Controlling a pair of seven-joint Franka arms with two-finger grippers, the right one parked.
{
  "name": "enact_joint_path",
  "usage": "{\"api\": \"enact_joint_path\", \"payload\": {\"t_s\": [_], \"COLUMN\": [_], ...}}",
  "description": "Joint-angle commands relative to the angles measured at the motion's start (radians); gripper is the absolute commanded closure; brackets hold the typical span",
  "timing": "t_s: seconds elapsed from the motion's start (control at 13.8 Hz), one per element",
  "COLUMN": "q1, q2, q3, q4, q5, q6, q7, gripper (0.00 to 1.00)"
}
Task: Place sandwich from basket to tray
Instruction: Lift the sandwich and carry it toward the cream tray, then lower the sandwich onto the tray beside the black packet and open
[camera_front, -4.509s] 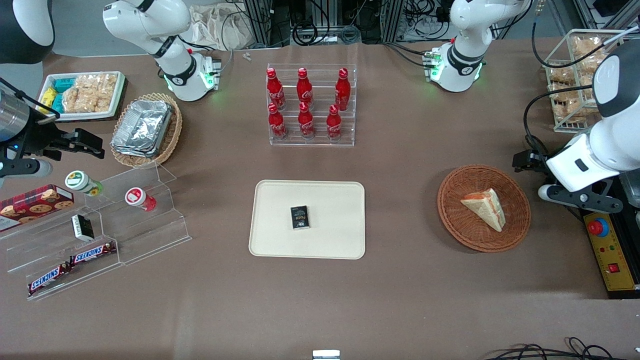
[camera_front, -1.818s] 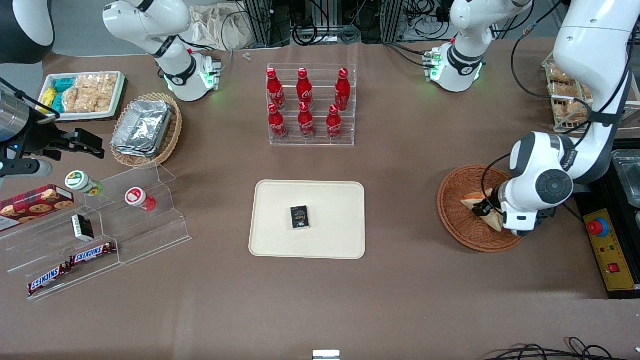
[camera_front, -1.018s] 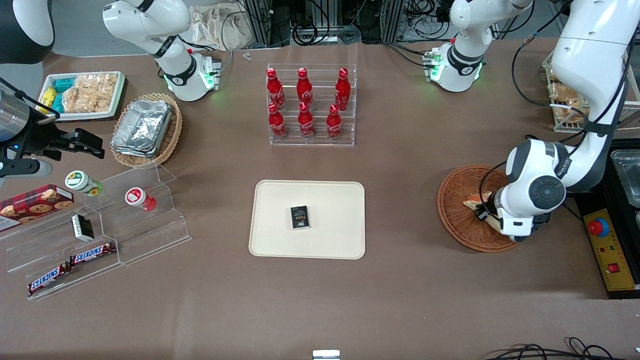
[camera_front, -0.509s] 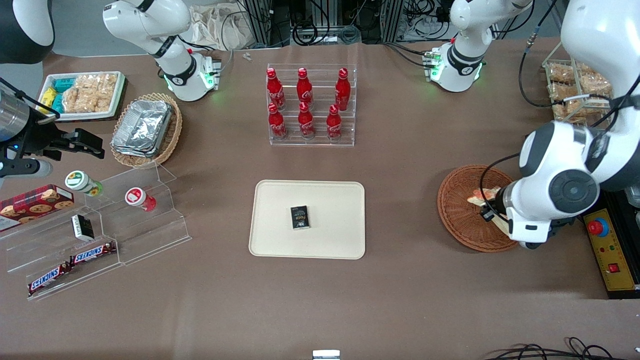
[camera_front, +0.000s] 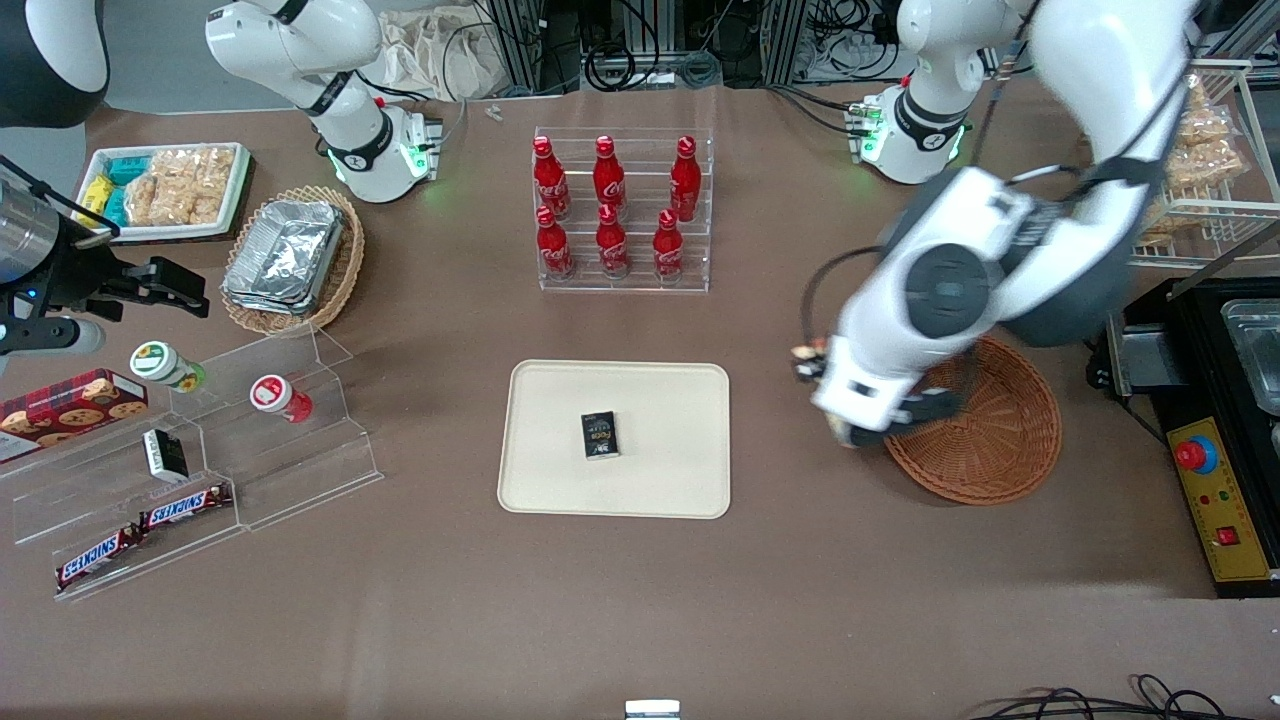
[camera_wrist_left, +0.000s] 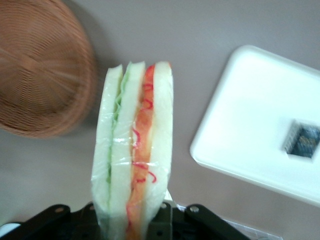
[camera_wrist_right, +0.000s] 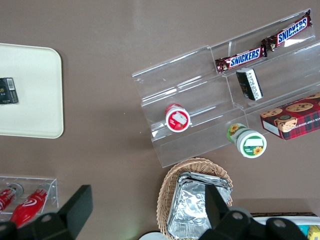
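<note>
Sandwich's out of the basket, not on the tray yet

Your gripper (camera_wrist_left: 134, 220) is clamped on the sandwich (camera_wrist_left: 134, 150), up in the air between basket (camera_front: 985, 440) and tray (camera_front: 660, 400). It's soft and wrapped, so it could slip out, or you'll land it on that black packet (camera_front: 600, 435).

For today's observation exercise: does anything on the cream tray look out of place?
Yes: a small black packet lies mid-tray, where the sandwich clamped in the gripper is headed. The basket is empty.
</note>
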Motion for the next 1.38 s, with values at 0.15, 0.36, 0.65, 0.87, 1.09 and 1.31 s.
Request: {"api": "enact_joint_path", "payload": {"t_s": [0.15,0.36,0.65,0.87,1.09,1.31], "q1": [-0.212,-0.336,-0.407,-0.408,-0.395,-0.372], "q2": [0.266,0.343,0.403,0.406,0.380,0.340], "q3": [0.074,0.224,0.317,0.320,0.320,0.320], "q4": [0.121,0.143,0.201,0.198,0.196,0.204], "q5": [0.032,0.041,0.041,0.044,0.052,0.049], "q6": [0.235,0.370,0.386,0.384,0.355,0.286], "q7": [-0.048,0.021,0.117,0.128,0.121,0.122], "gripper": [1.00,1.00,1.00,0.03,0.00,0.00]}}
